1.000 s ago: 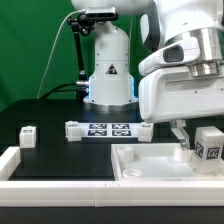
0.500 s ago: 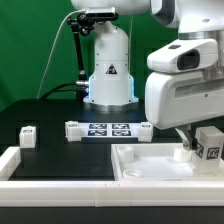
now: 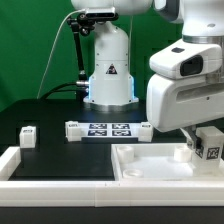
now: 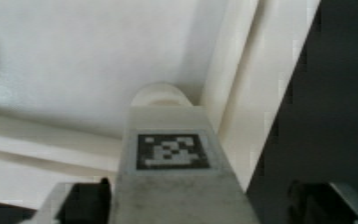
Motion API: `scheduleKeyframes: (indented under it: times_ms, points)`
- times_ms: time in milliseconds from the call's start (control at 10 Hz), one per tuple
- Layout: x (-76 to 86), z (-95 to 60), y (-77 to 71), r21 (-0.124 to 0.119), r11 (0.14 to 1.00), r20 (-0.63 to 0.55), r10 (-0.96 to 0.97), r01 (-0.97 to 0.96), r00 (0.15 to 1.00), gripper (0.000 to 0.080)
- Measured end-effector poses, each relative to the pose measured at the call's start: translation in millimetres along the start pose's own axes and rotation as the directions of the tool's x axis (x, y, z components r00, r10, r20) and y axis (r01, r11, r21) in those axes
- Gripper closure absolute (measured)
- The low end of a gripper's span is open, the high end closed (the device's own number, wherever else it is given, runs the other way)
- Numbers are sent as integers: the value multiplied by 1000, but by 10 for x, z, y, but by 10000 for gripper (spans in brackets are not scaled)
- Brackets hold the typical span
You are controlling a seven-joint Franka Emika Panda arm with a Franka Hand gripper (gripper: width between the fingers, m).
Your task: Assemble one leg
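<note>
The leg sits upright at the exterior view's right edge, over the right-hand end of the white square tray, with its black-and-white tag facing the camera. We cannot tell whether its base rests on the tray floor.

In the wrist view the leg fills the middle of the frame, tag up, and a rounded white nub shows just past its end.

The gripper straddles the leg under the arm's bulky white wrist housing. One grey finger lies close along the leg's side. The jaws do not yet clamp the leg.

Moving outward, the tray's raised rim runs pale beside the leg, and beyond it lies the black table.

- The marker board lies flat near the table's middle.
- A small white block sits at the board's end on the exterior view's right.
- Another small tagged block stands well apart, toward the exterior view's left.
- A low white wall borders the near edge.

Behind all this stands the arm's white base with a warning triangle, a black cable beside it, and a green backdrop.
</note>
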State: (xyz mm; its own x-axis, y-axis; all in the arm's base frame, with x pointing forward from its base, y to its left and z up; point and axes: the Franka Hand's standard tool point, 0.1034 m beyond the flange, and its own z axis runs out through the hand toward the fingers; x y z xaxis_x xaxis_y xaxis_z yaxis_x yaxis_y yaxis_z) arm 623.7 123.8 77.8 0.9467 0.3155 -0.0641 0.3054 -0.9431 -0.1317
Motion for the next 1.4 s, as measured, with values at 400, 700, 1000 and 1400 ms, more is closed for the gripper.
scheduleKeyframes:
  times_ms: [400,700,1000,1400]
  points:
    - [-3,2,14,-1,999,0,38,-38,999,502]
    - [-15,23,55,26,945,-66,327,-326,943,502]
    - [-14,21,87,65,804,-80,594,-591,800,502]
    - [4,23,87,112,503,-58,865,-857,499,502]
